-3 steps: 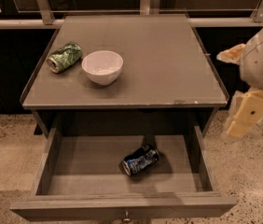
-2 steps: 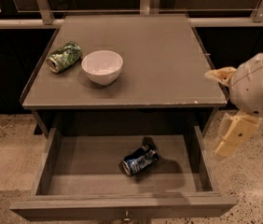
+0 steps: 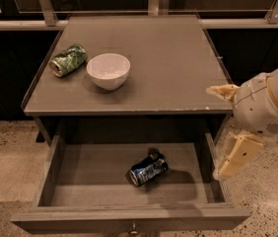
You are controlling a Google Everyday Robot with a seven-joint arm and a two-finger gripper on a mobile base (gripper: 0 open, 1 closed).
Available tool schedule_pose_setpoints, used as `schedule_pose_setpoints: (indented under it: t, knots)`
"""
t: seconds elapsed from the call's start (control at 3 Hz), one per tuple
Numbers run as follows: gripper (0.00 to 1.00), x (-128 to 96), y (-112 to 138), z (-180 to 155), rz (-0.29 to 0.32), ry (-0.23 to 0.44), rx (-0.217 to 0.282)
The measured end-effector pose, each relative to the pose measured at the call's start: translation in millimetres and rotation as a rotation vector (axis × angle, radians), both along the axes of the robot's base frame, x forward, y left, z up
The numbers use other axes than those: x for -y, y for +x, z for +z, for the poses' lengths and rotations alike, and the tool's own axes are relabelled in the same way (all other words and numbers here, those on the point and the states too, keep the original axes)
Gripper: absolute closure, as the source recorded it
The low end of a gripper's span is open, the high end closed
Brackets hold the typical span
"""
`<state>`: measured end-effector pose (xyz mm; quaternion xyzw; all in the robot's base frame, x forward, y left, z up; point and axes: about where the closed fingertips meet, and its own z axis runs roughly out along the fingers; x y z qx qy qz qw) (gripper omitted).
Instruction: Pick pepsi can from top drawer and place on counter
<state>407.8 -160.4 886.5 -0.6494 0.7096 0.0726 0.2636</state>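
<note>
The pepsi can, dark blue and dented, lies on its side in the middle of the open top drawer. The counter is above the drawer. My gripper is at the right, beside the counter's front right corner and above the drawer's right side wall. It is open and empty, with one cream finger at counter height and the other lower, over the drawer's right edge. The gripper is to the right of the can and apart from it.
A green patterned can lies on its side at the counter's left. A white bowl stands next to it. A metal railing runs behind the counter. Speckled floor surrounds the furniture.
My gripper has moved left and down, from beside the counter's right edge toward the drawer's right side. The cans and bowl have not moved.
</note>
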Motion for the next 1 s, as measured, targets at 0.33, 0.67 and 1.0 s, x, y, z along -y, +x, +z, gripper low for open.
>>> schedule_pose_setpoints:
  t: [0.33, 0.67, 1.0]
  knots:
    - [0.0, -5, -15, -29, 0.006, 0.066, -0.021]
    - [0.0, -17, -39, -75, 0.019, 0.187, -0.06]
    - [0.0, -25, -49, -109, 0.005, 0.281, -0.06]
